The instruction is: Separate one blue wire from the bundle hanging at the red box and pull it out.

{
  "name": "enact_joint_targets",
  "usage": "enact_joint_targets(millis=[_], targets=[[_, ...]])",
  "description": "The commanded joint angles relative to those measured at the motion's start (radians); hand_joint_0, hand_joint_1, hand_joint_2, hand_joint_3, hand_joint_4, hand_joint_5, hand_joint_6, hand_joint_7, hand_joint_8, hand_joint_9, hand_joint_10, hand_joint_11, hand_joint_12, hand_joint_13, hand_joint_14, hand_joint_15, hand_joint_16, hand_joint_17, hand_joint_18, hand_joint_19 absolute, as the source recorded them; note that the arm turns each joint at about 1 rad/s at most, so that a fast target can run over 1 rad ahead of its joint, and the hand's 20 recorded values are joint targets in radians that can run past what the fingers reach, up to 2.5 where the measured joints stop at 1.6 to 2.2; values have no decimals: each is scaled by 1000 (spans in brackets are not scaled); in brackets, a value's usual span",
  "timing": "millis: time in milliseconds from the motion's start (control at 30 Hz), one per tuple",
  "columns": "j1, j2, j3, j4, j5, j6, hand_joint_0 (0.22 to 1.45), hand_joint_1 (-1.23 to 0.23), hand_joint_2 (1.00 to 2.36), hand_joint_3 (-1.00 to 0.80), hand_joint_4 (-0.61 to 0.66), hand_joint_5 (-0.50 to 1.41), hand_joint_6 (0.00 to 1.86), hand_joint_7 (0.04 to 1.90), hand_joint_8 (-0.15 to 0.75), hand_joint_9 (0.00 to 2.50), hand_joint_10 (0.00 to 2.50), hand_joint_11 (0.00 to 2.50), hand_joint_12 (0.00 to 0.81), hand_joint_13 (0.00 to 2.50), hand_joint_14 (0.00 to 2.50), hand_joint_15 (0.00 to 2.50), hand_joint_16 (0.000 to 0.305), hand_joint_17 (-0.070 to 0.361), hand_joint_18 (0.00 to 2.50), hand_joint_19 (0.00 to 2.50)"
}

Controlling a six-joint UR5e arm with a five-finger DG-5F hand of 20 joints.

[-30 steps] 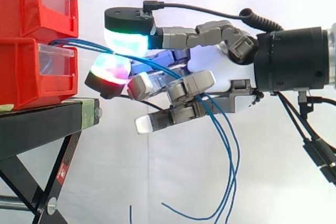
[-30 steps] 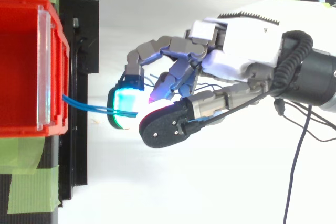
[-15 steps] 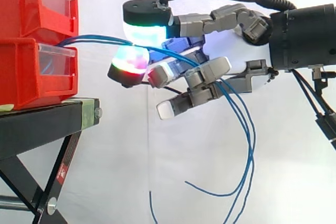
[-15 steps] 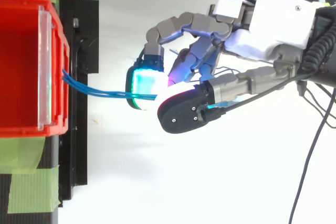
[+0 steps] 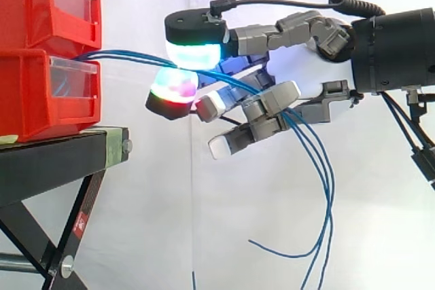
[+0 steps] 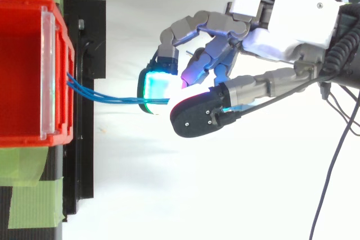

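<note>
A bundle of thin blue wires (image 5: 129, 56) comes out from between the two stacked red bins (image 5: 47, 45) and runs level to the right. My hand (image 5: 299, 89) is to the right of the bins, its thumb and a glowing fingertip (image 5: 174, 86) pinched on the blue wires. Behind the pinch the wires (image 5: 319, 188) pass through the curled fingers and hang down in loose loops. From above, the blue wires (image 6: 107, 97) stretch from the red bin (image 6: 22, 71) to my hand (image 6: 287, 26).
The bins rest on a black stand (image 5: 54, 161) with crossed legs and green tape (image 6: 31, 203) on its top. A white curtain lies behind the work. Open space lies below and to the right of the stand.
My hand has moved right and slightly up, away from the bins, still pinching the wires. The stretch of wire between bin and hand has grown longer and straighter.
</note>
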Motion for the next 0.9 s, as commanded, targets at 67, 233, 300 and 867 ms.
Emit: enact_joint_targets(millis=[67,233,300,867], targets=[[-12,0,0,5,4,-12,709,-806,1028,-180,175,-215,828,950,344,999,16,1252,304,1444,445,1534,47,105,633,689],[-15,25,0,2,6,-81,684,-777,1033,-93,149,-216,838,995,347,1006,16,1243,304,1444,470,1522,46,104,637,689],[-15,35,0,-1,7,-111,678,-764,1032,-81,159,-216,839,1000,348,1012,16,1238,299,1447,471,1512,46,104,638,687],[-26,81,0,-52,15,-356,666,-829,1019,-272,185,-224,834,1041,337,967,17,1244,307,1409,468,1526,46,104,614,694]])
